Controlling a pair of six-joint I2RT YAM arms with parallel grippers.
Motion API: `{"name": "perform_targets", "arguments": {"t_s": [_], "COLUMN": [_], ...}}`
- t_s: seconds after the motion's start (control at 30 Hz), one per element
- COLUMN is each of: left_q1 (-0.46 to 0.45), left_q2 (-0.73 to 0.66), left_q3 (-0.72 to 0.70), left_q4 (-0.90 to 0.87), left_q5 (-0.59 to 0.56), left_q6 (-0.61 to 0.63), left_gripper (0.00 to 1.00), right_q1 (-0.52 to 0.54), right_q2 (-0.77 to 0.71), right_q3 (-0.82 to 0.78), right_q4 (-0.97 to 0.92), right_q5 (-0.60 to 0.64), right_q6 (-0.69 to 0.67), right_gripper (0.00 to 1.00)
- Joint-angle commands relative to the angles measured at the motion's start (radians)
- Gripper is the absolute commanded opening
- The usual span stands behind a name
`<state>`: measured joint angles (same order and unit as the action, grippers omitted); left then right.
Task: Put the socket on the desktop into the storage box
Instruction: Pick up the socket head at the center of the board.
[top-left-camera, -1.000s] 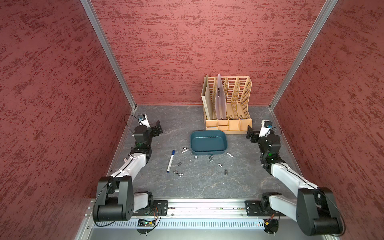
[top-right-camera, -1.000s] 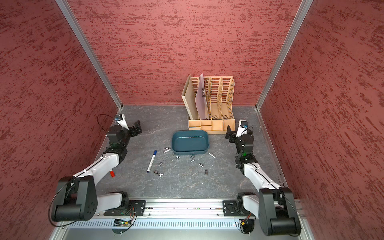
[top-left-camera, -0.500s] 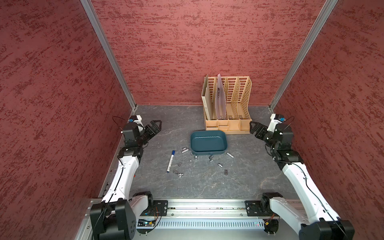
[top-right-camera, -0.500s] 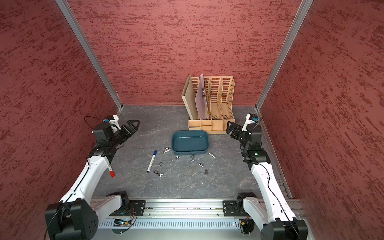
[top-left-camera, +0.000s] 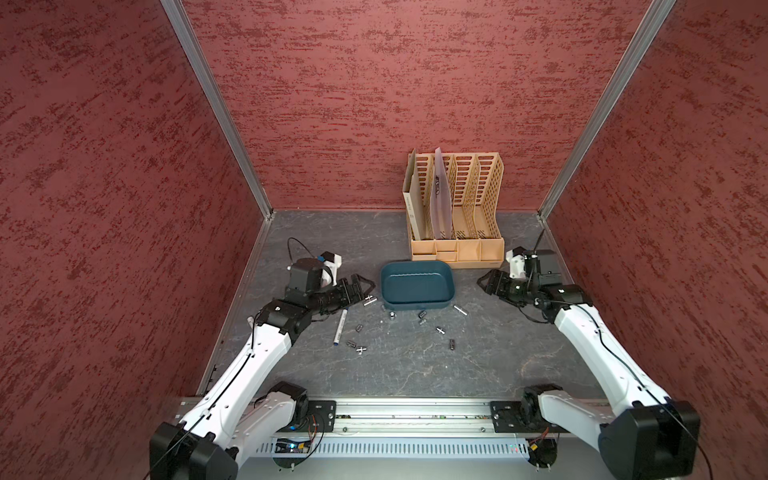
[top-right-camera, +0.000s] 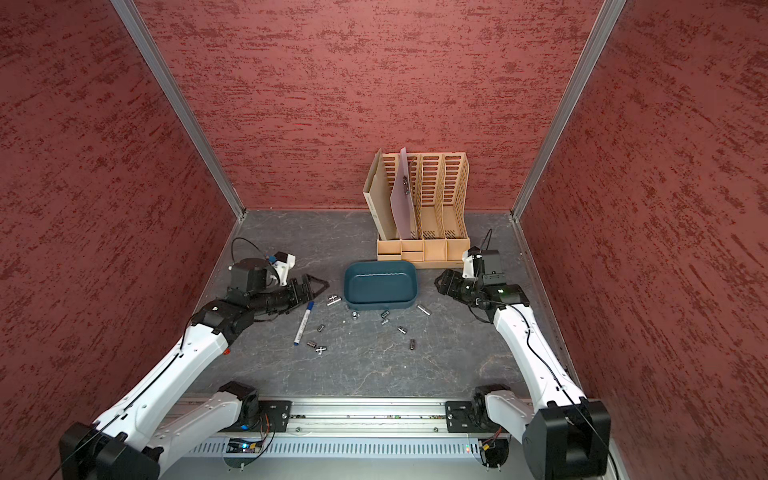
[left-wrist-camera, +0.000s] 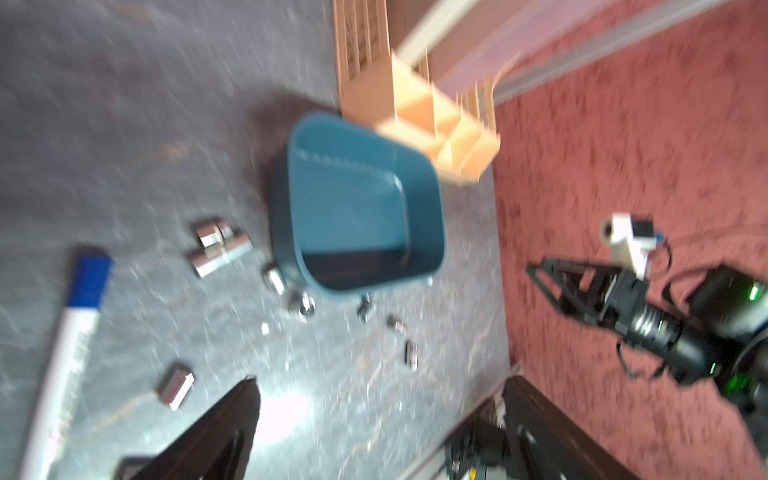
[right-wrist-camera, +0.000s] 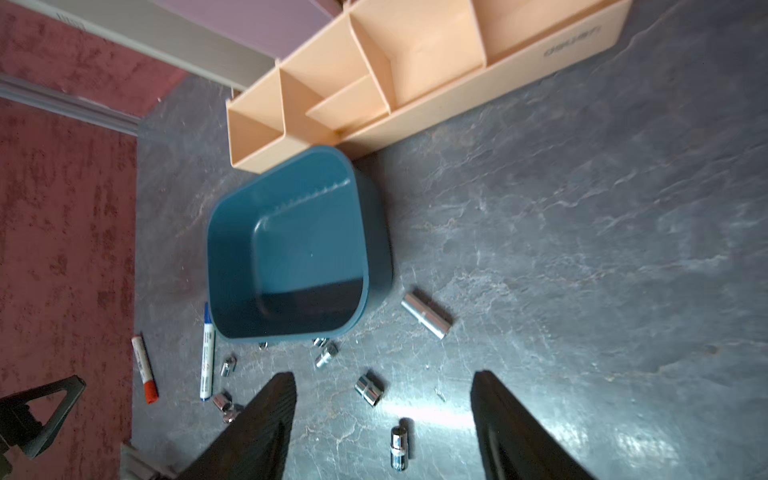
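The storage box (top-left-camera: 417, 282) is a shallow dark teal tub in the middle of the desktop, seen empty in both top views and in the wrist views (right-wrist-camera: 299, 249) (left-wrist-camera: 353, 208). Several small chrome sockets lie around its near side, among them a long one (top-left-camera: 459, 309) to its right and a pair (top-left-camera: 370, 300) to its left. My left gripper (top-left-camera: 365, 284) hovers open just left of the box, holding nothing. My right gripper (top-left-camera: 484, 282) hovers open to the right of the box. In the right wrist view two sockets (right-wrist-camera: 368, 389) (right-wrist-camera: 400, 449) lie on the desktop between its fingers (right-wrist-camera: 274, 399).
A tall tan perforated file rack (top-left-camera: 455, 208) stands right behind the box, touching it. A blue-capped marker (top-left-camera: 340, 328) lies left of the sockets, and a red marker (right-wrist-camera: 144, 370) lies near the left wall. Red walls close in three sides.
Both arms have swung in from the side walls and reached toward the box, so the grippers now point at it from either side. The sockets and the box have not moved.
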<state>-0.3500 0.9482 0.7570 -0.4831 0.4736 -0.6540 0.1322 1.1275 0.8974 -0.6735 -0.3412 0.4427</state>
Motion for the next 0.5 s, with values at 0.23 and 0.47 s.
{"name": "perform_targets", "arguments": {"t_s": [0.23,0.47], "left_q1": [-0.308,-0.405], "left_q2": [-0.012,0.031], "left_q3": [-0.110,-0.109], "left_q4": [0.026,0.049], "left_q5": [-0.158,-0.217], "left_q6": [-0.117,-0.134], "left_gripper": [0.90,0.89], "right_q1": [0.059,0.112], "right_q2": [0.168,0.300], "right_q3": [0.013,0.047], "right_q4": [-0.031,-0.032], "right_q5": [0.055,0.112], "right_q6": [-0.111,-0.184], "right_gripper": [0.61,0.54]}}
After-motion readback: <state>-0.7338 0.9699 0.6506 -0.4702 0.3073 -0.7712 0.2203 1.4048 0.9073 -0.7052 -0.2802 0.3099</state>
